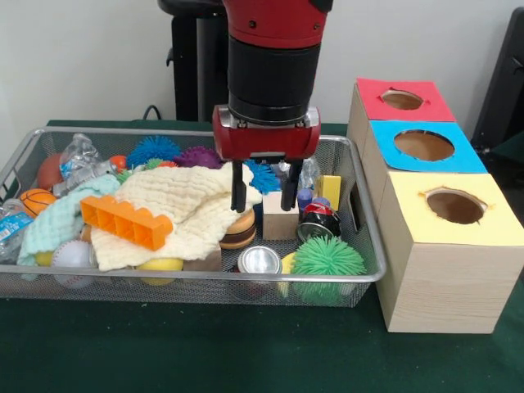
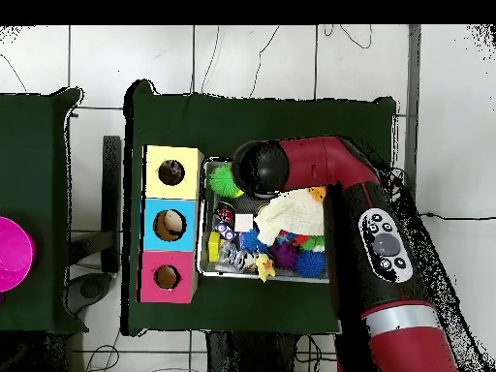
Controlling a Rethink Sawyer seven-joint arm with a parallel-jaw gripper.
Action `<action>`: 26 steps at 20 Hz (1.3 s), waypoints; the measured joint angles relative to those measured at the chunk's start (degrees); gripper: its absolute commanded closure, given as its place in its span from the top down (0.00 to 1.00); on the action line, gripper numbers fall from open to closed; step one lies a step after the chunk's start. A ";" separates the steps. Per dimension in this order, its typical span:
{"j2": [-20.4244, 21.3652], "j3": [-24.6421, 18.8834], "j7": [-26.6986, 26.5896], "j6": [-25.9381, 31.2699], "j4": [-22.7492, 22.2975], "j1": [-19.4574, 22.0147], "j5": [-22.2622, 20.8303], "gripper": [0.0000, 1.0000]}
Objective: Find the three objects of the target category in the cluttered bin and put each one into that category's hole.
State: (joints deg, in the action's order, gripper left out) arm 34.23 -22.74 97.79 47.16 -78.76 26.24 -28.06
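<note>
Fingers (image 1: 238, 195) of the gripper (image 1: 264, 196) spread and empty, tips poised over the wire bin (image 1: 354, 274); target category unstated, but the silver-lidded can (image 1: 279, 218) sits roughly below them, cream cloth (image 1: 184, 209) behind and below the left-of-picture finger

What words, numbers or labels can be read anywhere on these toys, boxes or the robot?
None can be read.
Water bottle: its blue label is too blurred to read.
Red and black can: the print is too small to read.
Arm's button panel: any marks are too small to tell.
Red box, blue box and yellow box: no writing shows on them.
</note>
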 measured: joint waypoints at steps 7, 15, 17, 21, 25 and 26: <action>1.36 -0.12 0.00 0.01 -0.03 1.94 -0.07 1.00; 3.18 -0.21 -0.54 0.01 -0.28 7.67 -1.97 1.00; 3.44 -0.22 -0.91 0.01 -0.45 10.02 -3.13 1.00; 3.31 -0.21 -1.14 -0.21 -0.91 13.51 -5.17 1.00; 2.36 -0.12 -1.19 -1.25 -1.68 17.08 -8.45 1.00; 2.06 -0.06 -1.19 -1.48 -1.76 17.59 -9.01 1.00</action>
State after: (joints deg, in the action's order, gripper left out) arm 36.29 -22.80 96.60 45.67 -80.52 43.83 -37.08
